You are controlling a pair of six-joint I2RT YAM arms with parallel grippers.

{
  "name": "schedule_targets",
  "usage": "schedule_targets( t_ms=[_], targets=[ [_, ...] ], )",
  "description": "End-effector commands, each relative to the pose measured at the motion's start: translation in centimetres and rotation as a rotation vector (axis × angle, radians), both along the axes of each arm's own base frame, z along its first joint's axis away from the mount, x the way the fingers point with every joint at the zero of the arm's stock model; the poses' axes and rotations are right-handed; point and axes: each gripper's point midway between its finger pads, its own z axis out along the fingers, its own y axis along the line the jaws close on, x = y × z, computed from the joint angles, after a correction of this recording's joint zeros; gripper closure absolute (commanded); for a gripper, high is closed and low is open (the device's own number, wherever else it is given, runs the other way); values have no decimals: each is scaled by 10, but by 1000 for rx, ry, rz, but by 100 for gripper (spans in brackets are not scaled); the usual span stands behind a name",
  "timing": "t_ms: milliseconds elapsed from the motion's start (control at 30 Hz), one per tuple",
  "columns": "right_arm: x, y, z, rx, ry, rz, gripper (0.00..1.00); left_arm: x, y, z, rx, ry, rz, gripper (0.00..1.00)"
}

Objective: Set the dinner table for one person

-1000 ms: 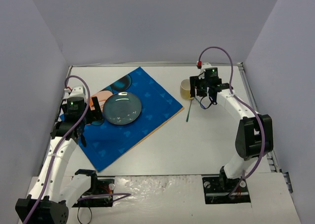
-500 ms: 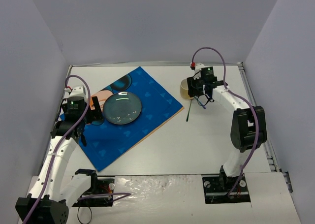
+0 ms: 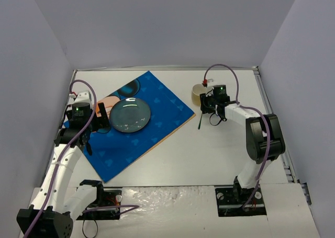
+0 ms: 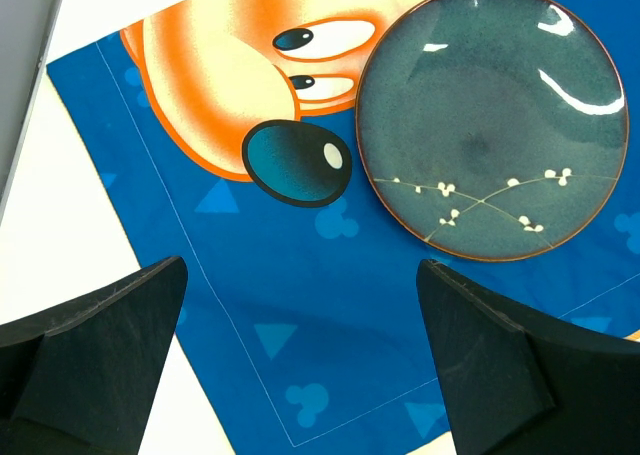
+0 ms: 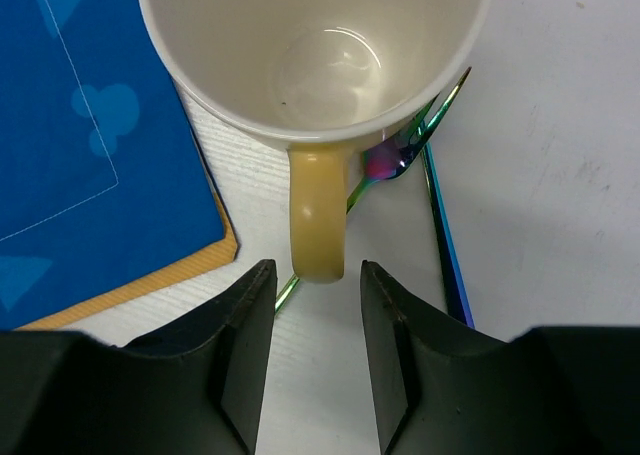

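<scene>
The right pincer [image 5: 318,287] stands narrow, tips flanking the handle end of the cream mug [image 5: 320,65] with slim gaps, the white desk [image 5: 560,125] directly beneath it. The left pincer [image 4: 302,267] gapes wide over the blue placemat [image 4: 300,365], a teal plate [image 4: 490,125] ahead to its right.

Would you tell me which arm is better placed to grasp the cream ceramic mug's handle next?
Right. The right gripper straddles the end of the cream ceramic mug's handle, whereas the left gripper hovers open over the blue cartoon placemat.
</scene>
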Motion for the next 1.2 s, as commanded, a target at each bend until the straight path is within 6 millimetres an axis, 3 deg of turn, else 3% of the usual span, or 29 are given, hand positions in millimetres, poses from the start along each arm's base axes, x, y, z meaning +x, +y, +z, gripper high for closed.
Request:
schedule_targets(
  t_ms=[0, 500, 1167],
  targets=[
    [25, 9, 60, 71, -258, 5, 64, 9, 2, 17, 8, -56, 1, 3],
    [23, 1, 80, 111, -468, -23, 64, 8, 3, 16, 12, -55, 3, 3],
    [43, 7, 73, 129, -465, -22, 68, 8, 4, 16, 17, -53, 9, 3]
  ],
)
